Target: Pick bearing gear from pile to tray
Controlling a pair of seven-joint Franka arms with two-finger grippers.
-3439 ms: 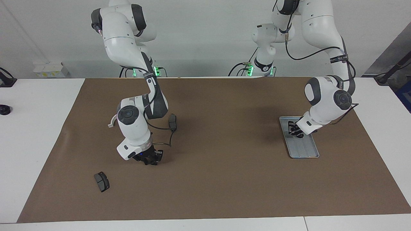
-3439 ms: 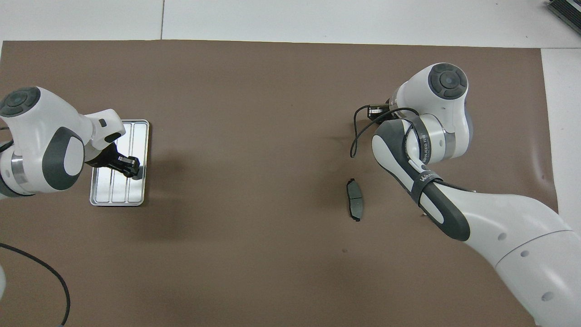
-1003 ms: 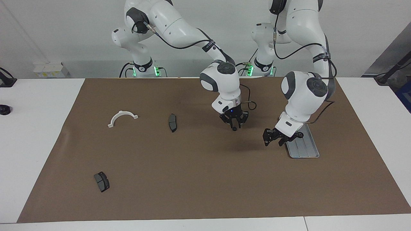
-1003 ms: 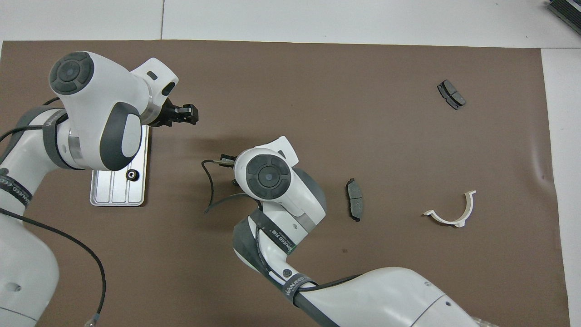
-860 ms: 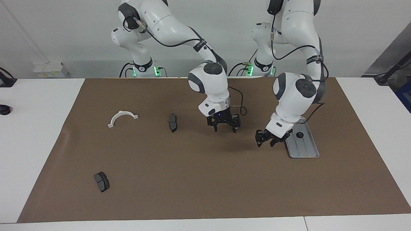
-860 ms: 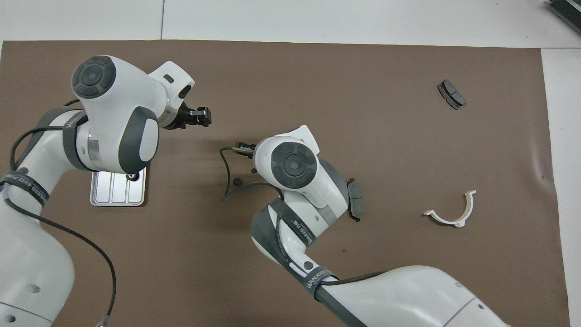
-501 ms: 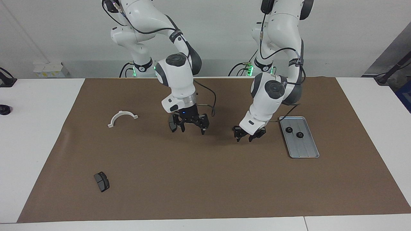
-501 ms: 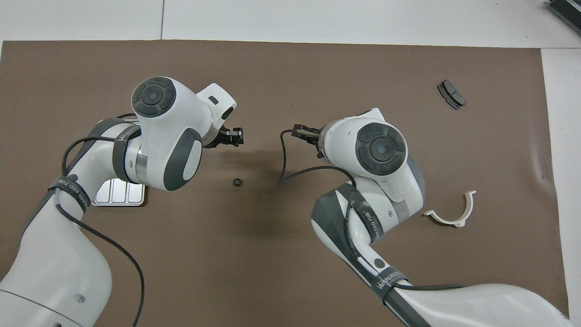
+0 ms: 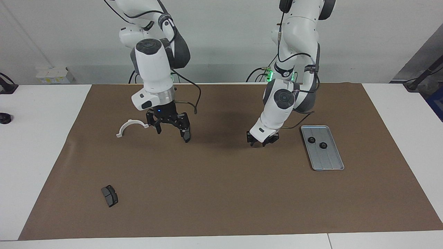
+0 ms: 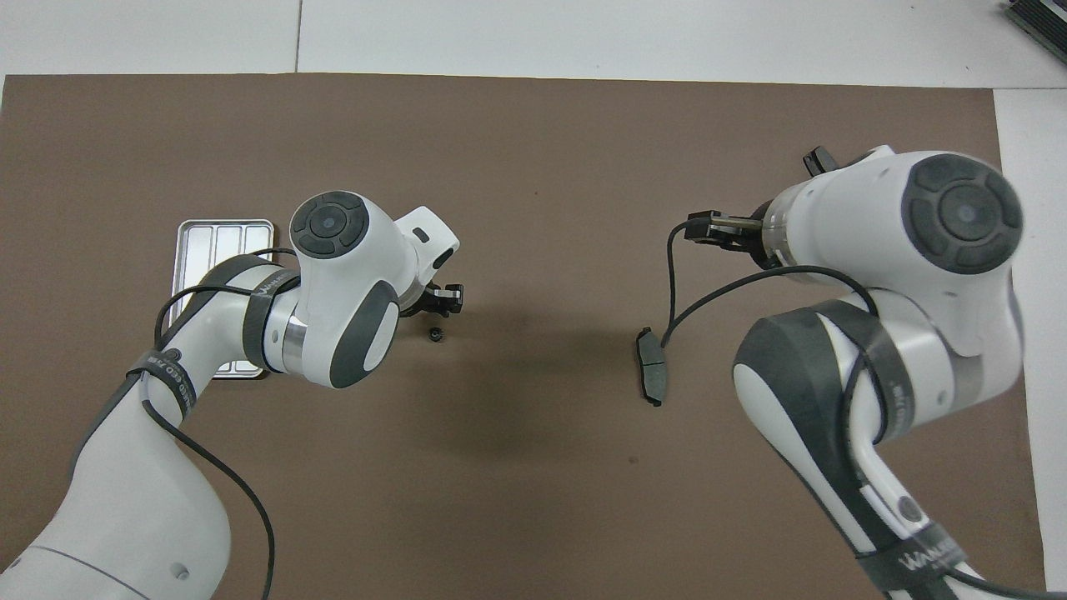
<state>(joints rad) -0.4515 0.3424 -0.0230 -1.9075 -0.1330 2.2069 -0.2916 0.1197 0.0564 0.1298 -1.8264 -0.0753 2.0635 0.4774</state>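
Observation:
One small black gear (image 10: 434, 334) lies alone on the brown mat near the table's middle. My left gripper (image 9: 262, 140) hangs low right by it, open, with nothing between its fingers; in the facing view it hides the gear. The silver tray (image 9: 328, 159) sits toward the left arm's end and holds two gears (image 9: 311, 139) (image 9: 323, 145). My right gripper (image 9: 172, 133) is raised and open, empty, over the mat between the white half-ring (image 9: 131, 125) and a dark brake pad (image 10: 652, 367).
A second brake pad (image 9: 109, 195) lies far from the robots toward the right arm's end. The left arm covers part of the tray (image 10: 218, 237) in the overhead view. The mat's edge (image 9: 207, 232) runs along the table's front.
The right gripper let the gear go onto the mat and swung back toward its own end. The left gripper left the tray and came beside that gear.

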